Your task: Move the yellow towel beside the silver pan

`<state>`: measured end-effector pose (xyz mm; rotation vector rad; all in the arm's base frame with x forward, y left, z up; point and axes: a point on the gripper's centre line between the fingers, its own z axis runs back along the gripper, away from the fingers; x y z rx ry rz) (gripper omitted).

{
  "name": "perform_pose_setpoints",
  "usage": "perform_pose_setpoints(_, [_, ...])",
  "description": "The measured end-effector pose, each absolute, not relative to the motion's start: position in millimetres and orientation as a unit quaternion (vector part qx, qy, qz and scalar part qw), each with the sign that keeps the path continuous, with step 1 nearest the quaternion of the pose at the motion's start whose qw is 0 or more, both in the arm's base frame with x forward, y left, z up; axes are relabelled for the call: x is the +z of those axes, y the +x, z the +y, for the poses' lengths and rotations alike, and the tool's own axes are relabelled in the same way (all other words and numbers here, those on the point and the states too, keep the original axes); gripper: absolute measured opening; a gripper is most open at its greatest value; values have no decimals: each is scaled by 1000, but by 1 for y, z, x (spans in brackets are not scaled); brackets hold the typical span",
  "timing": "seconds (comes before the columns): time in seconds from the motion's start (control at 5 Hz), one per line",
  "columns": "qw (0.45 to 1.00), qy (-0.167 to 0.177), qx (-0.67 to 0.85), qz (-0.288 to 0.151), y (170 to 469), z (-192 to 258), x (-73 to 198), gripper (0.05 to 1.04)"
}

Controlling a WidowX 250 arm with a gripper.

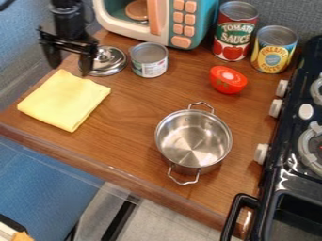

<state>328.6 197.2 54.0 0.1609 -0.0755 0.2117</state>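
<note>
The black gripper hangs at the upper left, its two fingers spread apart with nothing between them, above the back edge of the towel. The folded yellow towel lies flat on the left part of the wooden counter, one corner close to the front edge. To its right, with bare wood between them, stands the silver pan, empty, with one loop handle at the back and one at the front.
A silver lid lies beside the gripper, next to a small can. Behind are a toy microwave, a tomato sauce can and a pineapple can. A red tomato half lies mid-right; a black stove borders the right.
</note>
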Motion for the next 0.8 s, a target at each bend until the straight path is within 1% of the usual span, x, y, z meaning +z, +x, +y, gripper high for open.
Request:
perform_pose_setpoints(0.2, [994, 62, 86, -32, 308, 202, 46, 1000])
perform_pose_setpoints(0.4, [996, 43, 71, -27, 295, 206, 36, 1000])
perform_pose_setpoints(0.6, [997, 31, 63, -26, 289, 205, 30, 1000])
perform_pose_setpoints(0.8, [997, 41, 56, -26, 284, 205, 24, 1000])
